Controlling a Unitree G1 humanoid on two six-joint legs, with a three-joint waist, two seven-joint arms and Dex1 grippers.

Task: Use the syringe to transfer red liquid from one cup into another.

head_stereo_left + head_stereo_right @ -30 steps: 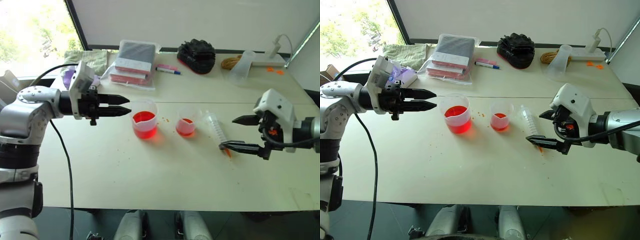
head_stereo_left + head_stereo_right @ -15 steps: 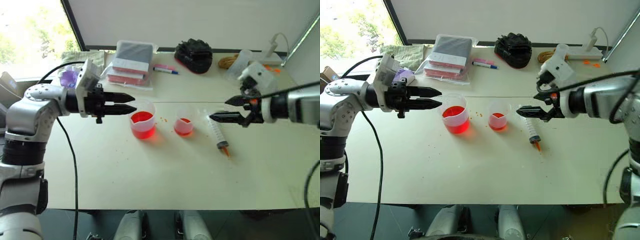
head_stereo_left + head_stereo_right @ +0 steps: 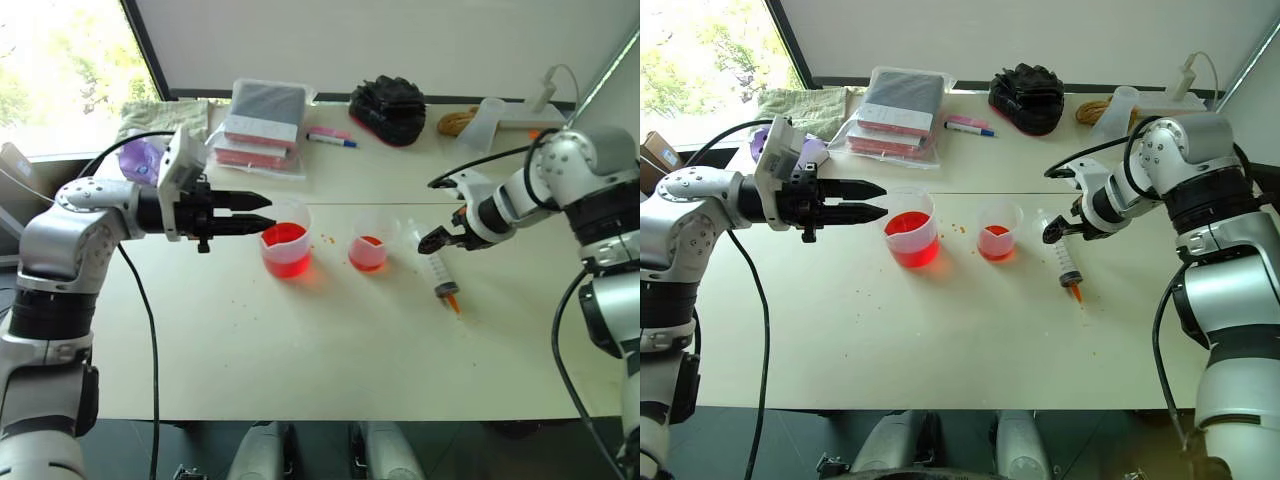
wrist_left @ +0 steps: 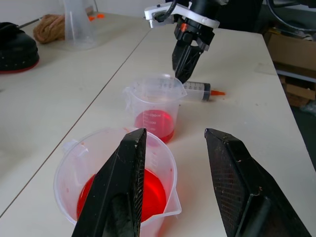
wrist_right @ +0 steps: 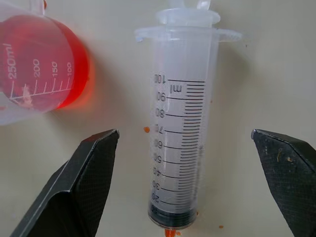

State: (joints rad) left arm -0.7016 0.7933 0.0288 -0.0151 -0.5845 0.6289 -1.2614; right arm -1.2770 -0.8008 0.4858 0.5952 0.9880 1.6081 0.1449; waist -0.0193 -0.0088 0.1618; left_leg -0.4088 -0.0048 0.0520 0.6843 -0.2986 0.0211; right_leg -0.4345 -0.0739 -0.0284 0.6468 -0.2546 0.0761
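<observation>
My right gripper (image 5: 182, 187) wide open over syringe (image 5: 180, 148); straddle barrel mid-length, close gently. Left gripper (image 3: 262, 211) part-open, empty.

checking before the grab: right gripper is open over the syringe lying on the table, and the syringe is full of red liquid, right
Not quite. The syringe is empty: the right wrist view shows its barrel clear, the plunger pushed down to the tip end. The rest holds: the right gripper is open over it, a finger on each side, and it lies on the table.
</observation>
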